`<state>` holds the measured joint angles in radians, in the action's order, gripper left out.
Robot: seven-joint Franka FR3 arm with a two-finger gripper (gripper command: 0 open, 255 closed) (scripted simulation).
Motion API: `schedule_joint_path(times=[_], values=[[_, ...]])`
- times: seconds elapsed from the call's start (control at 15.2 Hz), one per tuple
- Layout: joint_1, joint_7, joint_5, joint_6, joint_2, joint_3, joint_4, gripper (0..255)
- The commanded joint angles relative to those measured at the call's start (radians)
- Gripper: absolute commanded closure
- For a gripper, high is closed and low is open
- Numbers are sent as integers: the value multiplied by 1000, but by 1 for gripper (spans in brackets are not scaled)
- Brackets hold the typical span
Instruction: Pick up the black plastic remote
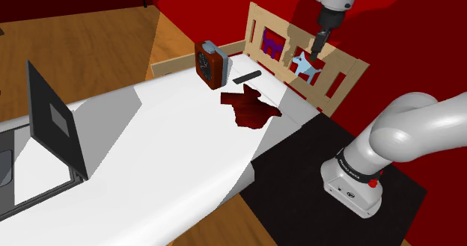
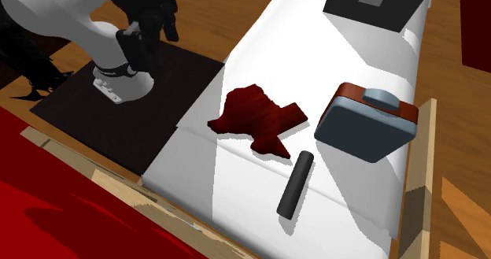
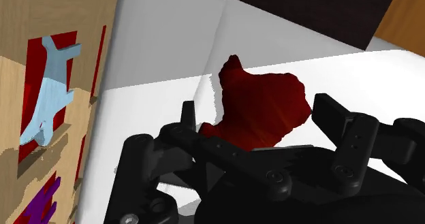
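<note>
Black, slim bar-shaped plastic remote (image 2: 295, 184) lies flat on the white bed top (image 2: 212, 171), just beside the crumpled dark red cloth (image 2: 256, 120), on its pale wooden headboard (image 1: 340, 76) side.
All-black two-finger gripper (image 3: 255, 105) hangs raised, well clear of the cloth, jaws spread and empty. The remote looks light, rigid and smooth, perhaps slippery; pinching across its narrow width near mid-length should balance it. A blue-grey rounded case (image 2: 366, 123) near the cloth may crowd the approach.

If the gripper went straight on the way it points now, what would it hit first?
Probably the dark red cloth: the wrist view shows it lying between the open fingers, on the white surface. The black remote sits off that line. Depth is uncertain.
</note>
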<state>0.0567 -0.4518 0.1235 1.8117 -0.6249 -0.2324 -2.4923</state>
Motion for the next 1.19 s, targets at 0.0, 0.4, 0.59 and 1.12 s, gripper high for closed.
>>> schedule_joint_path(times=[0.0, 0.4, 0.59, 1.12], values=[[16, -97, 10, 77, 56, -47, -3, 0], [81, -390, -22, 283, 265, -177, 34, 0], [121, -555, -82, 370, 389, -233, 76, 0], [167, -1046, -380, 500, 750, -275, 264, 0]])
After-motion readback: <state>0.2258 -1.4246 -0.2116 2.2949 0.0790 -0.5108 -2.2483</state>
